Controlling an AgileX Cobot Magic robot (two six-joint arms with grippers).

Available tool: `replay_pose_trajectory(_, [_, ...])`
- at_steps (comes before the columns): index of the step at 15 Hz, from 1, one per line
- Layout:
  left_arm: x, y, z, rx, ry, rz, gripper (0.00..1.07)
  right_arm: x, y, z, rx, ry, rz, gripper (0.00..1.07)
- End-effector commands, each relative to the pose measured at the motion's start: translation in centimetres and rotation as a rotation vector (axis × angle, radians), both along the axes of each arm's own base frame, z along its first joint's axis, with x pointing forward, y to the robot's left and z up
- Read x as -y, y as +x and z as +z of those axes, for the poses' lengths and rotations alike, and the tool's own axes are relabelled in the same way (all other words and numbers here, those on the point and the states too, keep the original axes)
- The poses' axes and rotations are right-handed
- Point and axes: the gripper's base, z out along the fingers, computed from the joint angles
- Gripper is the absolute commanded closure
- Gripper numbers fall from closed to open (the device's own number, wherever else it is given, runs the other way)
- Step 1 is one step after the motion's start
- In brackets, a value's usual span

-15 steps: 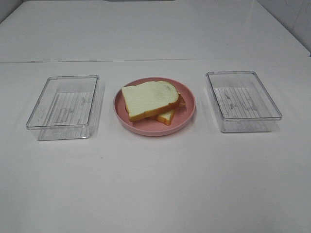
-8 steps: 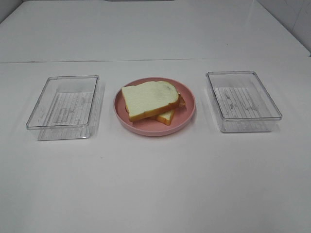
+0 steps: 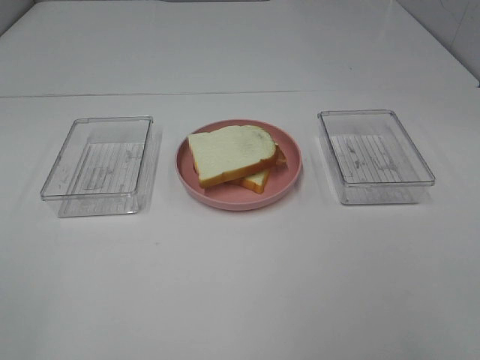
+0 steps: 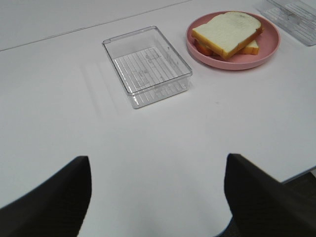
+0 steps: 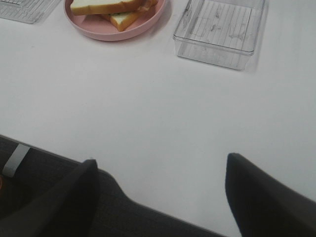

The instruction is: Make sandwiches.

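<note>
the sandwiches (image 3: 234,157) lie stacked on a round pink plate (image 3: 289,182) in the middle of the white worktop (image 3: 240,285), between two clear trays, the left tray (image 3: 97,161) and the right tray (image 3: 375,154). the left claw (image 4: 158,197) and the right claw (image 5: 160,195) both stand spread wide, holding nothing, near the worktop's front edge.

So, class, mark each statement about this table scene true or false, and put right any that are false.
1. The sandwich lies on the pink plate. True.
2. The left tray holds bread slices. False: it is empty.
3. The plate sits between the two clear trays. True.
4. The right gripper grips the right tray. False: its jaws are open, well short of the tray.
5. The left gripper is open and holds nothing. True.
</note>
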Motion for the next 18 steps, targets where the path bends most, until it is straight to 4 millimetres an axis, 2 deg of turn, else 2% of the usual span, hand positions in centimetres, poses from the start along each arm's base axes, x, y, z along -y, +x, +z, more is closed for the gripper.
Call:
replay_pose_trajectory(1, [-0.1,-0.3,0.0,0.03,-0.013,0.004,0.35,0.0,0.0,0.0,0.008,0.001,-0.028,0.38])
replay_pose_trajectory(3, [-0.1,-0.3,0.0,0.03,-0.013,0.063,0.35,0.1,0.1,0.0,0.008,0.002,-0.087,0.38])
replay_pose_trajectory(8, [0.1,-0.6,0.0,0.034,-0.009,0.35,0.35,0.4,0.0,0.0,0.027,0.004,-0.257,0.38])
replay_pose_trajectory(13, [0.2,-0.7,0.0,0.034,-0.009,0.391,0.35,0.3,-2.1,0.1,0.157,0.018,-0.255,0.38])
replay_pose_trajectory(18, [0.2,-0.7,0.0,0.036,-0.009,0.393,0.35,0.3,-2.4,0.0,0.175,0.02,-0.255,0.38])
